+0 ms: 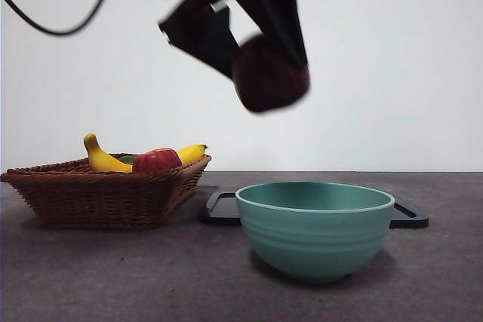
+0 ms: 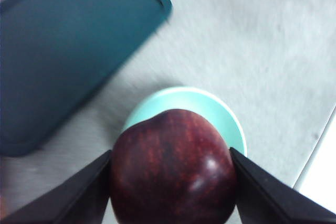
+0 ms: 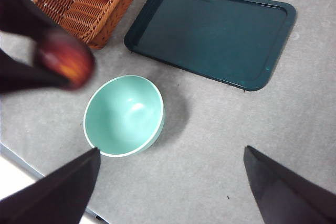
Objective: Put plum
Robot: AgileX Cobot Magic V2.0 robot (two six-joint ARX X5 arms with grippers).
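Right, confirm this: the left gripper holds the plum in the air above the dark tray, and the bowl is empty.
Not quite. The left wrist view shows the left gripper holding the plum above the green bowl, not the dark tray, which lies off to the side. The bowl is indeed empty.

The plum is dark maroon, glossy and round, faintly streaked with red. It hangs high in the air, clamped between the left pincer's jaws, above the green bowl.
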